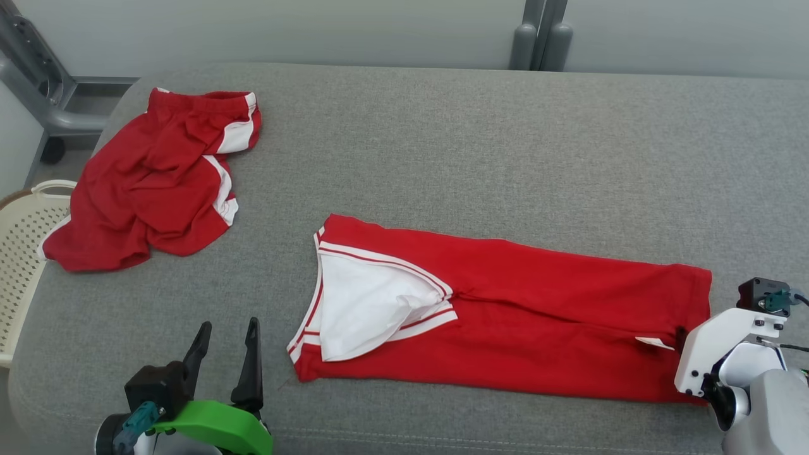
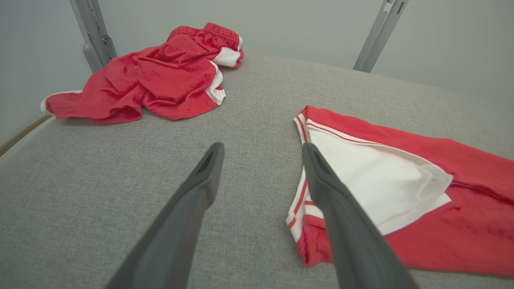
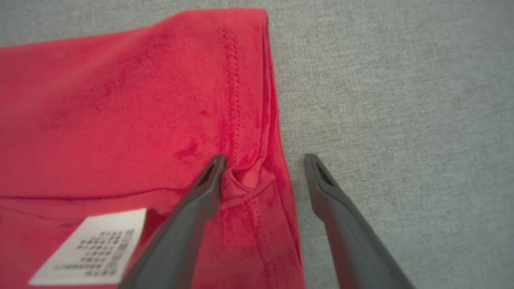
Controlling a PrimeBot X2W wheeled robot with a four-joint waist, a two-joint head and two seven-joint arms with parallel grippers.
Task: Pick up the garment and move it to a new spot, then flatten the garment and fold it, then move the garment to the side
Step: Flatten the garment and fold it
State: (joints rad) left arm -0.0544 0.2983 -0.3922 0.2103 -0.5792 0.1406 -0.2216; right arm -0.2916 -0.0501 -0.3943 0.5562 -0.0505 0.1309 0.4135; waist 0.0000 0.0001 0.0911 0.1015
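Observation:
The garment (image 1: 537, 316), red with a white panel at its left end, lies folded in a long strip across the grey padded table (image 1: 505, 139). My left gripper (image 1: 229, 325) stands open just left of its white-trimmed end, over bare table and holding nothing. In the left wrist view that left gripper (image 2: 263, 146) has its right finger beside the garment (image 2: 461, 172). My right gripper (image 1: 686, 338) points down at the garment's right hem. In the right wrist view the right gripper (image 3: 265, 160) is open and straddles the hem of the garment (image 3: 120, 100). One finger rests on the fabric, the other hangs over the table. A white care label (image 3: 88, 249) lies near it.
A second red garment (image 1: 158, 183) lies crumpled at the table's far left corner, also seen as a red heap (image 2: 160, 80) in the left wrist view. A cream perforated basket (image 1: 22, 253) stands off the table's left edge. Grey metal posts (image 1: 540, 38) rise behind the table.

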